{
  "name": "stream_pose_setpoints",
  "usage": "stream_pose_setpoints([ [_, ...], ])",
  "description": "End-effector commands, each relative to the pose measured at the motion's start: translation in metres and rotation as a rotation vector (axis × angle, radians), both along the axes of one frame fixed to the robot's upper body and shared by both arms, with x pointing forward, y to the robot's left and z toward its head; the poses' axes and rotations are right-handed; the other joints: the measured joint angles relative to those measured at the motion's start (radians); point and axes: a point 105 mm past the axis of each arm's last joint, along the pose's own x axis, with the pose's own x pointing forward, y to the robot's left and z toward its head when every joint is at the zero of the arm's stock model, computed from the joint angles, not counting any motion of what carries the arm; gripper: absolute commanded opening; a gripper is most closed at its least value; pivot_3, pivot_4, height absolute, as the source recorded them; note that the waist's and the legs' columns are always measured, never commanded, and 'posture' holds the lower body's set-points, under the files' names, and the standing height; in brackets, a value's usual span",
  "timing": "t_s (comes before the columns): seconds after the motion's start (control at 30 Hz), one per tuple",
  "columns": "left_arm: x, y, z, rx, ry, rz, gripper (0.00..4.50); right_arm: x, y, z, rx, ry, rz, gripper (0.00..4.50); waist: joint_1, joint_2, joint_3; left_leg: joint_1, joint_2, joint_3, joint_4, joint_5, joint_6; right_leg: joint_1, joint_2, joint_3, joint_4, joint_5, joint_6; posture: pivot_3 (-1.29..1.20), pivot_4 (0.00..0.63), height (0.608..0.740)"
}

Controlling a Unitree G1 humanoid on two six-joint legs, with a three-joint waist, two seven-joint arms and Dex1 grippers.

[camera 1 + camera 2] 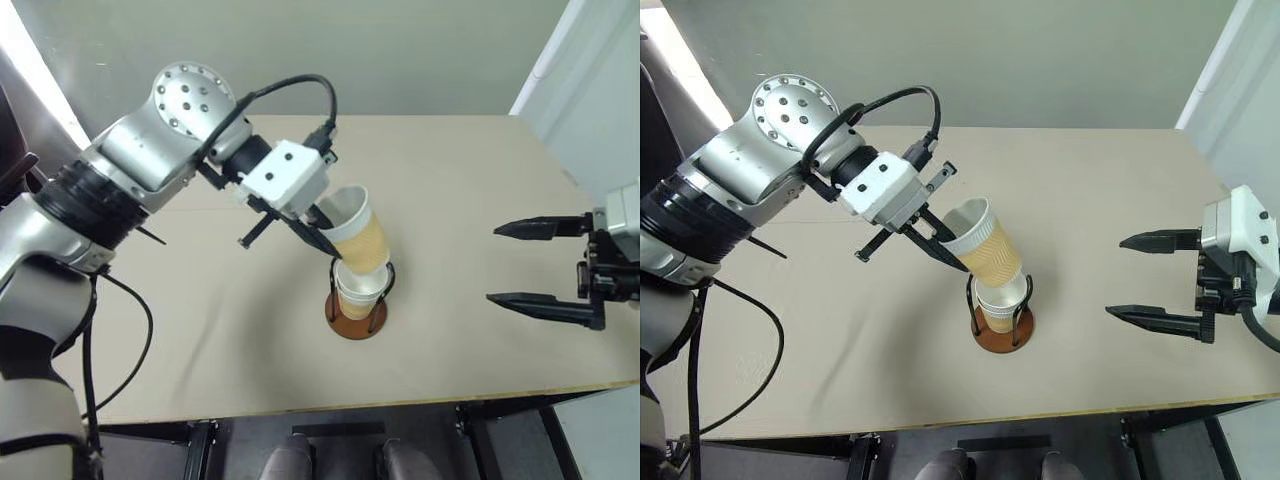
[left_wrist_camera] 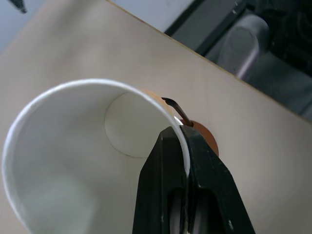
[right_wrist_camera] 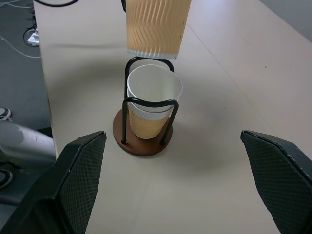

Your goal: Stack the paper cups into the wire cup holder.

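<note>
Pinching the white rolled rim of a tilted tan-orange paper cup, left gripper holds it just above the nested cups in the black wire holder on its round reddish-brown base. Right gripper, fingers spread wide, empty, at 3 o'clock. Bare beige tabletop between them.

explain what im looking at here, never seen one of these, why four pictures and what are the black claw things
It is a two-armed robot seen through its own cameras. Two pictures come from its head, looking down on a tan table; the other two come from cameras on each wrist. The black claws are its grippers. The left gripper is shut on the rim of a paper cup, tilted just above the wire cup holder, a wooden disc with black wire loops. Stacked cups already sit inside it. The right gripper hangs open to the side, holding nothing.
</note>
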Motion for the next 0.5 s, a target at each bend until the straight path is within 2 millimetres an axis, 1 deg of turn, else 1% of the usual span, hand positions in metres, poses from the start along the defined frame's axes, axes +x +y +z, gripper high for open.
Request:
stream_pose_setpoints([
  [0.03,0.004,0.001,-0.006,0.064,-0.039,-0.039,0.01,-0.007,0.000,0.009,0.009,-0.056,-0.021,4.50,0.000,0.000,0.000,0.000,0.000,0.000,0.000,0.000,0.000,0.000,0.000,0.000,0.000,0.000,0.000,0.00,0.150,0.740],
  [0.17,0.014,-0.001,-0.016,0.104,-0.073,-0.045,0.01,-0.009,0.002,0.008,0.013,-0.060,-0.032,4.50,0.002,0.000,0.000,-0.004,0.000,-0.001,-0.001,0.000,-0.001,-0.002,0.000,0.000,-0.001,0.000,0.000,0.00,0.150,0.740],
  [0.3,0.018,-0.008,-0.017,0.093,-0.079,-0.052,0.01,-0.010,0.003,0.008,0.015,-0.062,-0.040,4.50,0.003,0.000,0.000,-0.005,0.000,0.000,-0.001,0.000,-0.001,-0.003,0.000,-0.001,-0.002,0.000,0.000,0.00,0.150,0.740],
  [0.4,0.018,-0.012,-0.018,0.090,-0.070,-0.062,0.01,-0.010,0.003,0.008,0.017,-0.062,-0.051,4.50,0.004,0.000,0.000,-0.005,0.000,-0.001,-0.001,0.000,-0.001,-0.003,0.000,-0.001,-0.002,0.000,0.001,0.00,0.150,0.740],
  [0.43,0.018,-0.013,-0.018,0.090,-0.069,-0.064,0.42,-0.010,0.002,0.008,0.017,-0.062,-0.054,4.50,0.004,0.000,0.000,-0.005,0.000,-0.001,-0.001,0.000,-0.001,-0.003,0.000,-0.001,-0.002,0.000,0.001,0.00,0.150,0.740],
  [0.5,0.017,-0.014,-0.018,0.090,-0.068,-0.067,0.97,-0.010,0.002,0.008,0.018,-0.063,-0.058,4.50,0.004,0.000,0.000,-0.005,0.000,-0.001,-0.001,0.000,-0.001,-0.003,0.000,-0.001,-0.002,0.000,0.001,0.00,0.150,0.740],
])
